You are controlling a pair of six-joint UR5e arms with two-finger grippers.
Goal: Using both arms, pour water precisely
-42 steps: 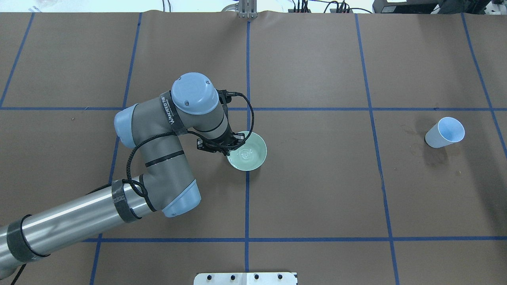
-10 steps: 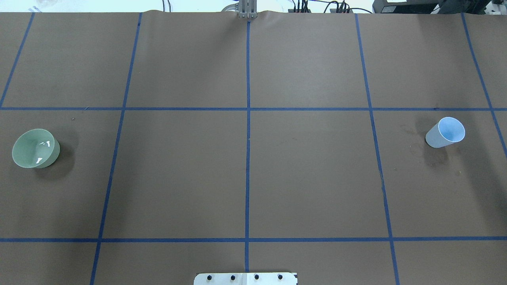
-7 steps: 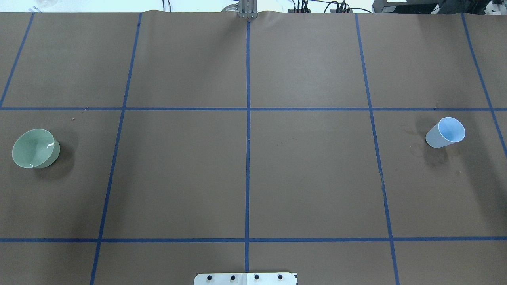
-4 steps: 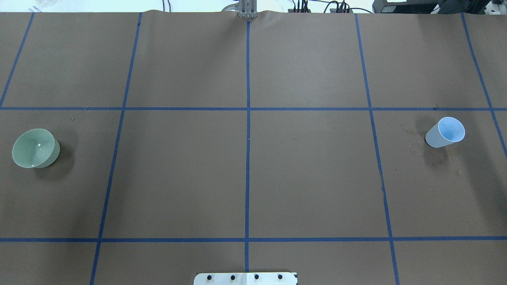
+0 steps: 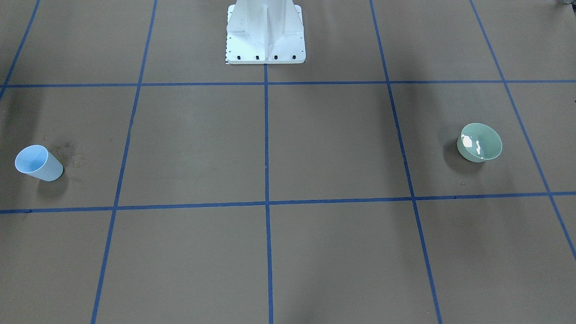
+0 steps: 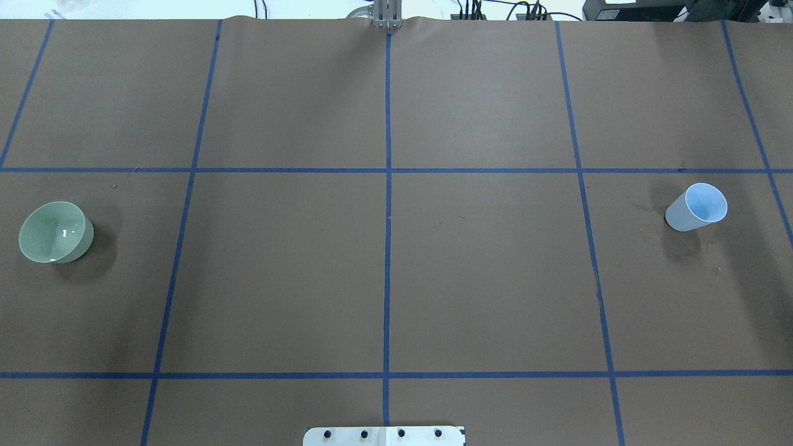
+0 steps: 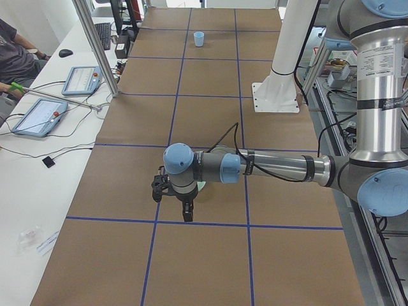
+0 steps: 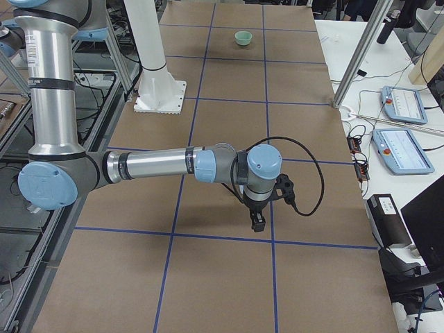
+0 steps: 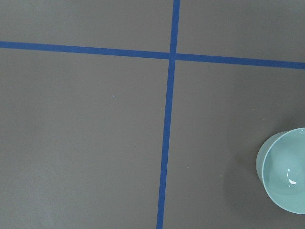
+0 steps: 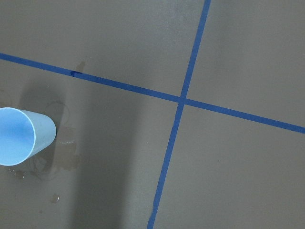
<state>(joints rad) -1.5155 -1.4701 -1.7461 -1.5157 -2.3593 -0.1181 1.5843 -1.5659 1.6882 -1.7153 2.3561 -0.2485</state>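
1. water (image 5: 472,144) shows only as white glints inside the pale green round bowl (image 6: 52,232), which stands upright on the brown paper table cover (image 6: 483,279), near its end on the robot's left.
2. the light blue tapered cup (image 6: 697,207) stands upright well apart, near the opposite end. faint wet rings (image 10: 62,162) mark the cover just beside it, and the cup looks empty to me.
3. the left arm's black two-finger gripper (image 7: 185,211) hangs low over the cover near the bowl, which shows at the edge of its wrist view. i cannot tell whether the pincer is open or closed.
4. the right arm's gripper (image 8: 257,220) hangs likewise near the cup, touching nothing that i can see. its pincer's state i cannot tell either.
5. my guess: one vessel sits on each side so each arm serves its own, and with the water in the bowl and both vessels set down apart, the pour looks done.
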